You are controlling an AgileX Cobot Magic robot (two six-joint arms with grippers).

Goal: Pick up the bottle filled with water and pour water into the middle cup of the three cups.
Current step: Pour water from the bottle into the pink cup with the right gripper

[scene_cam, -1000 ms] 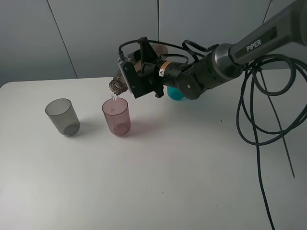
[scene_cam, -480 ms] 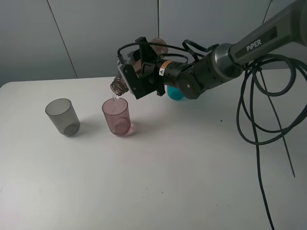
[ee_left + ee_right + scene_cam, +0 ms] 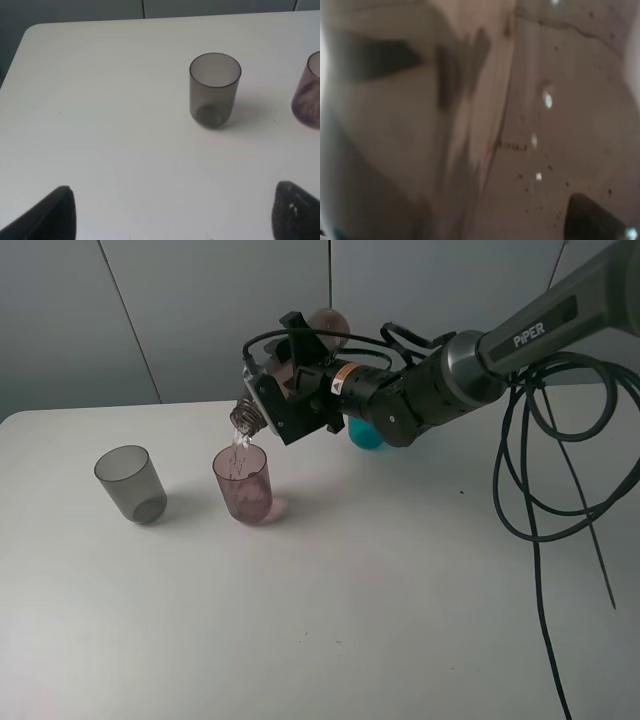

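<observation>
My right gripper [image 3: 298,390] is shut on the smoky bottle [image 3: 244,418], which lies tipped with its open neck down over the middle cup [image 3: 243,485], a pink tumbler. A thin stream of water falls from the neck into that cup. The bottle's wet wall [image 3: 470,125] fills the right wrist view. The grey cup [image 3: 130,483] stands left of the pink one, and the teal cup [image 3: 366,436] is mostly hidden behind the right arm. My left gripper [image 3: 172,215] is open, low over the table short of the grey cup [image 3: 214,90]; the pink cup [image 3: 309,97] shows at the frame's edge.
The white table [image 3: 350,620] stretches bare toward the front and right. Black cables [image 3: 540,490] hang from the right arm down the right side. A grey wall stands behind the table's far edge.
The bottle has tipped further, its base rising behind the right gripper. Water keeps running into the pink cup. The cups have not moved.
</observation>
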